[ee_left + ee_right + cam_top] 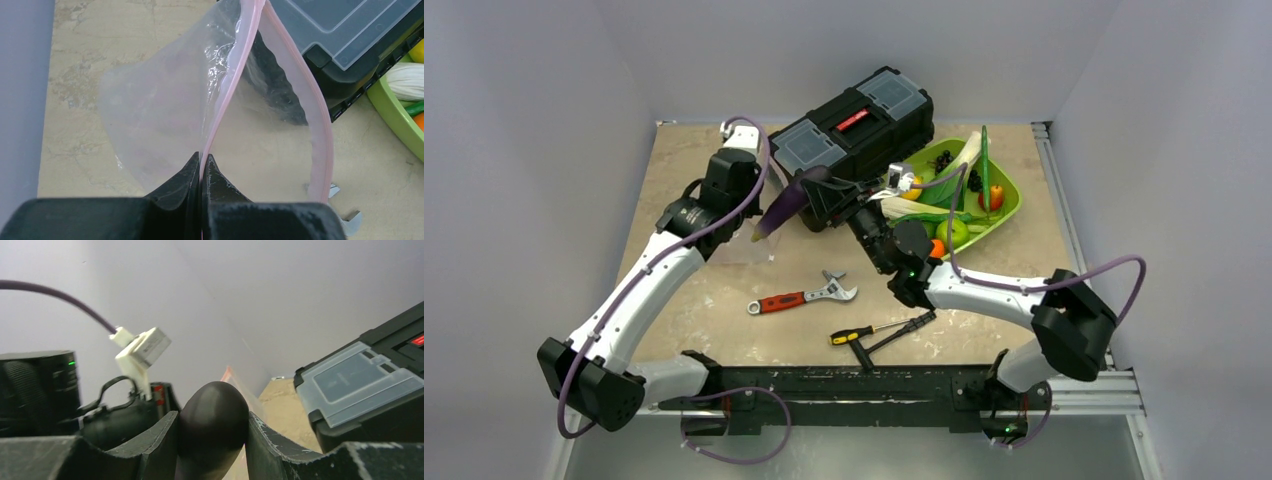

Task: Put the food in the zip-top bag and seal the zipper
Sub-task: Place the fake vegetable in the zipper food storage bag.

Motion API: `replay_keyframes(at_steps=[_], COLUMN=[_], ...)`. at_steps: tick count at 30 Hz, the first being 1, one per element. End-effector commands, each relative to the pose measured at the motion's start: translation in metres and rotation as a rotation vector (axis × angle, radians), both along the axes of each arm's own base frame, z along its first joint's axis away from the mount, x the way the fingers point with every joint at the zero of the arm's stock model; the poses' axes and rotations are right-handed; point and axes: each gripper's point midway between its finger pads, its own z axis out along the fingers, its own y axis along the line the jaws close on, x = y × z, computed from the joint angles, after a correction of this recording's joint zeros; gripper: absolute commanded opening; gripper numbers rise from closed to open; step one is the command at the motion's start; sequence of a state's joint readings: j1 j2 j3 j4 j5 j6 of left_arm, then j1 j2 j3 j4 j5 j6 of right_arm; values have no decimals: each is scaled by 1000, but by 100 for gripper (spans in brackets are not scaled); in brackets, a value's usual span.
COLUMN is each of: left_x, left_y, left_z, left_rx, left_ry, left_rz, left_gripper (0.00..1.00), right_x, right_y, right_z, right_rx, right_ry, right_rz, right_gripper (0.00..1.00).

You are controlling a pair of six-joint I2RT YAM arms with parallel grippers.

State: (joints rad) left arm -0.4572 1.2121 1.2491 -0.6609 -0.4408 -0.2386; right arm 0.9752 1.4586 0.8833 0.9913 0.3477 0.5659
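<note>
Nearest the lens in the left wrist view, the left claw [201, 159] is pressed together on one lip of the zipper [218, 120]. It holds the zip-top bag [155, 115] above the tabletop [714, 300] with the mouth bowed apart. The other pink lip arcs away to the right.

In the right wrist view, the right claw [211, 415] pinches the dark purple piece [214, 440] between both fingers.

Refer to the top view for the relation. The purple piece slants down and left from the right claw, with its lower tip at the bag. You cannot tell whether the tip is inside the mouth.

The top view also shows:
- the remaining food [952, 232] in the lime-green tray [1010, 205], right of the black toolbox [864, 150];
- the wrench [802, 296] and screwdriver [869, 332] lying between the arms.

The toolbox carries a red label [852, 121]; its writing is too small to read.
</note>
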Motion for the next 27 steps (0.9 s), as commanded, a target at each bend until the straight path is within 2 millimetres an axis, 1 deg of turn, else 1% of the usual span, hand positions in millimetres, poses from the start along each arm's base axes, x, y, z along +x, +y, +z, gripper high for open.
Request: replay_keyframes(at_steps=[1, 5, 11, 16, 17, 19, 22, 27], left_x=[2, 2, 6, 8, 8, 8, 8, 9], left_y=[0, 0, 3, 3, 4, 5, 6, 7], left_z=[26, 27, 24, 22, 22, 22, 23, 22], left_rx=[-65, -68, -81, -119, -123, -134, -149, -154], left_ry=[-77, -79, -67, -52, -52, -52, -54, -50], left_rz=[15, 17, 28, 31, 34, 38, 38, 43], left_gripper=[0, 0, 0, 0, 0, 0, 0, 0], right_x=[17, 22, 15, 21, 22, 24, 29, 16], right_y=[-14, -21, -29, -32, -30, -20, 0, 30], right_z=[39, 41, 67, 69, 68, 63, 45, 18], right_rx=[110, 85, 58, -2, -13, -40, -71, -125], right_ry=[-66, -89, -130, -140, -143, -143, -118, -107], right_rz=[-142, -199, -205, -260, -260, -237, -210, -188], right_gripper=[0, 0, 0, 0, 0, 0, 0, 0])
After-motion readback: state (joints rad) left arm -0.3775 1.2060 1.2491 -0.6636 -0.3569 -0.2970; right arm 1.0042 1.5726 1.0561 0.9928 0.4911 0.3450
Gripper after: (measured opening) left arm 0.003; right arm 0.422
